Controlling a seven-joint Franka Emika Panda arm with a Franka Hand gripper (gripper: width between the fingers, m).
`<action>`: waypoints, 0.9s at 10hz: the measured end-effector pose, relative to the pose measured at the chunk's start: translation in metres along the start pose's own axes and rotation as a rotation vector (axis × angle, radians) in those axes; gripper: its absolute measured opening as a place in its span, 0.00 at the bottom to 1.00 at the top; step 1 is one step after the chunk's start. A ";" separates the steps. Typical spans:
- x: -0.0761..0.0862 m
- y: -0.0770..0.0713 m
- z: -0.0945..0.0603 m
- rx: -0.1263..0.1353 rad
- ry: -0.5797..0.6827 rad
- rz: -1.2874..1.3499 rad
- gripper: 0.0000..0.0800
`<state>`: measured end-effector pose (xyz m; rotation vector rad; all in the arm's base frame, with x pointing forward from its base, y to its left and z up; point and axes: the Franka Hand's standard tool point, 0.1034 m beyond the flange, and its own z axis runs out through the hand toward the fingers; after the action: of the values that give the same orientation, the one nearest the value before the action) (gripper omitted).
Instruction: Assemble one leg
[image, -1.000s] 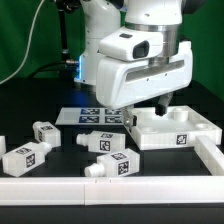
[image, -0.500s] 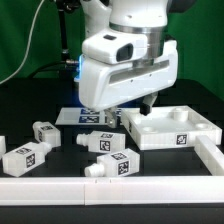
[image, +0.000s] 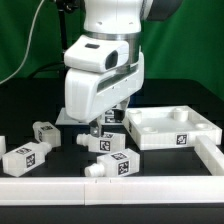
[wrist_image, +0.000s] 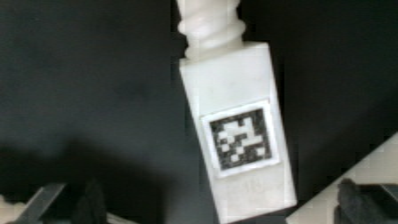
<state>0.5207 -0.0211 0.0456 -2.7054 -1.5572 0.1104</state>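
Several white tagged legs lie on the black table. One leg (image: 96, 143) lies right under my gripper (image: 103, 124). In the wrist view this leg (wrist_image: 235, 130) runs lengthwise between my two dark fingertips, with its round peg (wrist_image: 208, 28) pointing away from the gripper (wrist_image: 214, 206). The jaws are open and stand either side of the leg's end without touching it. Other legs lie at the exterior view's left (image: 45, 131) (image: 28, 155) and in front (image: 112, 166).
The large white tray-like piece (image: 178, 139) with corner sockets lies at the exterior view's right. The marker board (image: 70, 117) lies behind the gripper, mostly hidden by the arm. A white rail (image: 120, 187) runs along the front and turns up the right side.
The arm has moved from above the tray-like piece to the exterior view's left and come down over the middle leg. The legs have not moved.
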 end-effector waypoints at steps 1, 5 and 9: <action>-0.002 -0.004 0.008 0.000 0.003 -0.010 0.81; -0.003 -0.006 0.030 0.052 -0.024 0.010 0.81; -0.003 -0.006 0.031 0.052 -0.025 0.007 0.49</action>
<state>0.5118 -0.0213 0.0150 -2.6801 -1.5289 0.1824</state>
